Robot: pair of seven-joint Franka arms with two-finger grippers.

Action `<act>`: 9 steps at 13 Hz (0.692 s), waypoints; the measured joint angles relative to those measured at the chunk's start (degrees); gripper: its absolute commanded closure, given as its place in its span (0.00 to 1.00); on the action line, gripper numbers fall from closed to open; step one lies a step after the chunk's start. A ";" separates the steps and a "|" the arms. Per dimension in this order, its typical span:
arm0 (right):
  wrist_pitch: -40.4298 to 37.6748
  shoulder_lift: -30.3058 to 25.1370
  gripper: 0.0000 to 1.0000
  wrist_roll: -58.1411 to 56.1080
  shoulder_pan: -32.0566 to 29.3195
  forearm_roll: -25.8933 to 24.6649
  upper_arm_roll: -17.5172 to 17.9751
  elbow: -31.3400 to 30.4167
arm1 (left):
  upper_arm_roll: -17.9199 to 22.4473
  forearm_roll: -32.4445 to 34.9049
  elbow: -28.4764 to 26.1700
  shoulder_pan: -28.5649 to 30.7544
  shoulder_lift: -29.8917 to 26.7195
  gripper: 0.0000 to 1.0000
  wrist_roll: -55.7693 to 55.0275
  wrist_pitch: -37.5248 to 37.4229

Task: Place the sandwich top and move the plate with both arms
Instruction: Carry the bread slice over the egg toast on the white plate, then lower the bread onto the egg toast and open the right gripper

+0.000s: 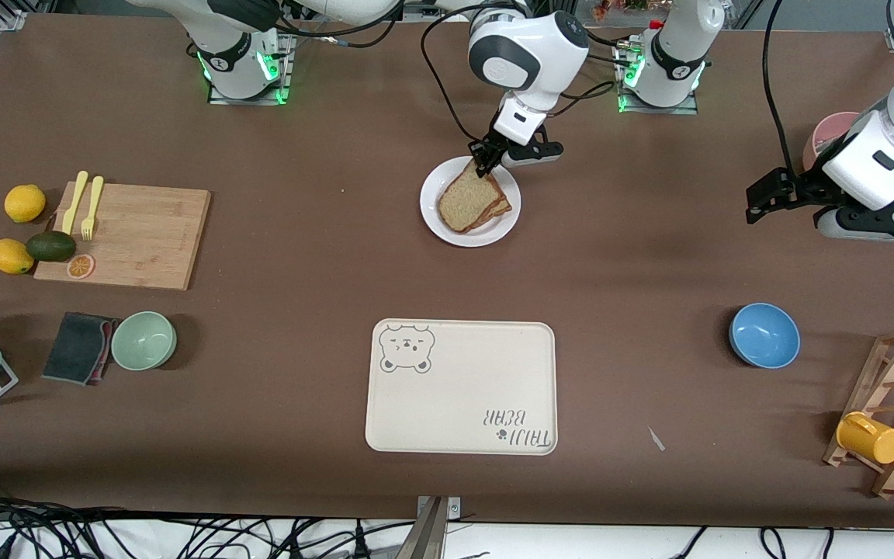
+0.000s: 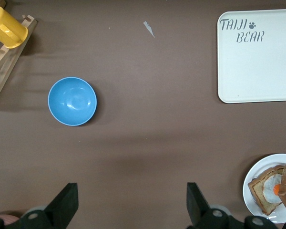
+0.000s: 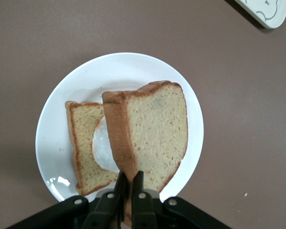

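Brown table bore the plate; the right gripper pinched the sandwich top tilted over it. Left gripper waited, spread, over bare table near the pink cup.

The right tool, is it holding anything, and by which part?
The right tool grips the sandwich top by its crust edge, over the plate. The left tool holds nothing.

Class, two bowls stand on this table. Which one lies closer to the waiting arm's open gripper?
The blue bowl, toward the left arm's end of the table, where the open left gripper hovers. The green bowl sits at the right arm's end, beside a dark cloth.
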 measured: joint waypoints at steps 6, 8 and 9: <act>-2.00 0.86 1.00 0.18 0.03 0.57 -0.04 0.22 | 0.00 0.00 0.00 0.00 0.00 0.00 0.00 0.00; -1.39 1.28 0.65 0.39 0.02 0.57 -0.12 0.26 | 0.00 0.00 0.00 0.00 0.00 0.00 0.00 0.00; -0.92 1.35 0.25 0.62 0.02 0.57 -0.12 0.27 | 0.00 0.00 0.00 0.00 0.00 0.00 0.00 0.00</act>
